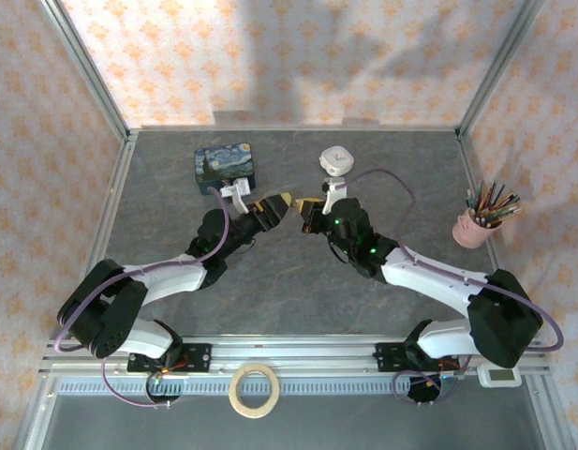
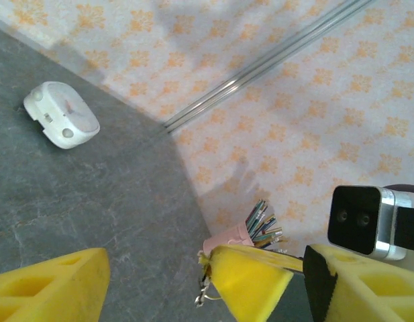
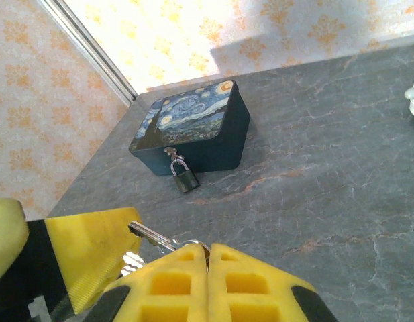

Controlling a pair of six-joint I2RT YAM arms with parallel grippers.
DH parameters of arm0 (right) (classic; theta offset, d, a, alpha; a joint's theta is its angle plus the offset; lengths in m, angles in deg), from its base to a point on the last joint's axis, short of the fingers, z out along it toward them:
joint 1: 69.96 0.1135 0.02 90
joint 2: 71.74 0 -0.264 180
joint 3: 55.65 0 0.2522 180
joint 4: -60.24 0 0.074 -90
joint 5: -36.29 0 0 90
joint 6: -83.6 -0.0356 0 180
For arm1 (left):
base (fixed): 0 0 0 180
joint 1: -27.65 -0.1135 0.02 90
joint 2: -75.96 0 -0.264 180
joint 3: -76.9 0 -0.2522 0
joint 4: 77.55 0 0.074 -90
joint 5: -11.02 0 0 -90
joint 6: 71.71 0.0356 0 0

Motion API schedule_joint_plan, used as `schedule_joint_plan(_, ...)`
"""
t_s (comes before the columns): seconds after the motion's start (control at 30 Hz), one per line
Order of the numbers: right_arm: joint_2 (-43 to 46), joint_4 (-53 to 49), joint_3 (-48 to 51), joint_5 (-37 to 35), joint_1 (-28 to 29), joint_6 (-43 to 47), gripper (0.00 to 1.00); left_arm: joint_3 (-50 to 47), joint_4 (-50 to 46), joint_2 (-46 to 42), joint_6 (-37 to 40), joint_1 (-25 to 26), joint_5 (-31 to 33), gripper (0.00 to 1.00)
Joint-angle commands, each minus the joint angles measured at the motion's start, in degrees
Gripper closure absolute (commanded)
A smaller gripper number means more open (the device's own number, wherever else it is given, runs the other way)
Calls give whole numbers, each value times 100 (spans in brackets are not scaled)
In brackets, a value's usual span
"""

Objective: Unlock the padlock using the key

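Right gripper (image 3: 208, 252) clamps flat silver key (image 3: 151, 235). Left gripper (image 2: 207, 268), 2 yellow jaws, gapes around it; dark padlock (image 3: 186, 178) ahead.

you have, from the left wrist:
- left gripper (image 2: 207, 268), yellow fingers (image 2: 45, 285) set wide apart.
- right gripper (image 2: 223, 268) between them, its fingers pressed together.
- the key (image 2: 287, 260), a thin silver sliver reaching from that gripper toward your left-hand finger.
- small metal ring (image 2: 203, 293) dangling below, too small to read.
- white rounded case (image 2: 61, 114), near the worktop's (image 2: 92, 201) far edge.
- pink cup of coloured pencils (image 2: 250, 231), at the worktop's right edge.
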Motion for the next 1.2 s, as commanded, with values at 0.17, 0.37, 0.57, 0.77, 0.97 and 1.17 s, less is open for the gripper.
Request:
schedule_joint_plan(0.17,45,326,20,183,7,508,100,477,-568,80,809,-92,-76,41)
schedule_joint_plan(0.37,44,386,33,256,7,487,100,732,-613,324,833,-91,-499,64)
schedule_joint_plan(0.57,38,366,24,207,6,498,100,786,-718,343,868,-89,-612,76)
schedule_joint_plan(0.77,-12,334,5,226,7,501,100,730,-766,248,894,-99,-517,89)
schedule_joint_plan(0.97,-32,92,-153,199,-1,715,80,756,-969,109,1090,-120,-460,100)
schedule_joint_plan(1.17,279,-275,-351,1401,-683,1099,44,738,-1204,-88,1377,-151,-505,100)
